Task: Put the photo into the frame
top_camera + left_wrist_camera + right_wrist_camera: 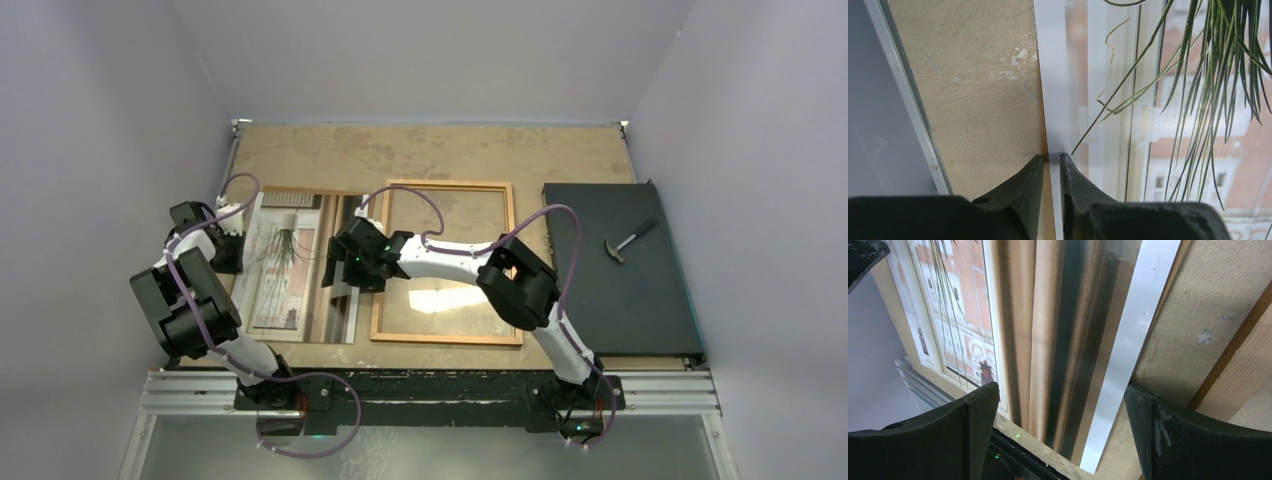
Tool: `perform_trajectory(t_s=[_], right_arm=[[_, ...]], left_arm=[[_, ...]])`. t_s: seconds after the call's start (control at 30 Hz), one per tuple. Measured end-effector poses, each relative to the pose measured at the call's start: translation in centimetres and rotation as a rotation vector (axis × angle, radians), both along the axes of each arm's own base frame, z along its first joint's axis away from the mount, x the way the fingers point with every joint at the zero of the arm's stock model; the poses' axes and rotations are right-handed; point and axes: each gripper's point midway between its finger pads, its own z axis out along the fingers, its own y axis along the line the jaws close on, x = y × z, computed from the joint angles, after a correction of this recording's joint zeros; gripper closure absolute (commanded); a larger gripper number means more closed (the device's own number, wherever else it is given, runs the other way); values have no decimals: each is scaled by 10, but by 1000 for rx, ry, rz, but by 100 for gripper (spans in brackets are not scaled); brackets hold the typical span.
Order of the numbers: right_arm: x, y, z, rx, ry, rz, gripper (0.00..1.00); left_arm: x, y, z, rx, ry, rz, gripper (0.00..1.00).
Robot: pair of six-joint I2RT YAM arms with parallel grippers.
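Beige-banded photo (pixel 288 292): L claw (pixel 1050 156) narrow at its left edge, R claw (pixel 1060 388) wide over right edge.

On my surface (pixel 430 150) the photo (pixel 290 265) lies flat at the left, and the frame (pixel 447 338) lies just beside it on the right. Further right, a slab (pixel 620 300) carries a hammer (pixel 628 240). My left gripper (pixel 1050 160) sits at the photo's left edge, and my right gripper (pixel 1062 389) hangs over its right edge, fingers (pixel 973 415) spanning that side, left of the frame
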Motion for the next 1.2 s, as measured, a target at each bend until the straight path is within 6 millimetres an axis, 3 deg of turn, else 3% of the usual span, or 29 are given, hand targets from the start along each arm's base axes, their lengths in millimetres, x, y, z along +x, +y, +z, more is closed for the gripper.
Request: perform_trajectory(t_s=[0.53,1.03,1.2], right_arm=[[-3,1,3,11,18,-6,4],[-11,1,22,74,21,10,4],[-18,3,39,166,5,35,4]], left_arm=[[0,1,-1,26,-26,-19,83],[0,1,-1,28,-28,-19,85],[0,1,-1,27,-28,-19,86]])
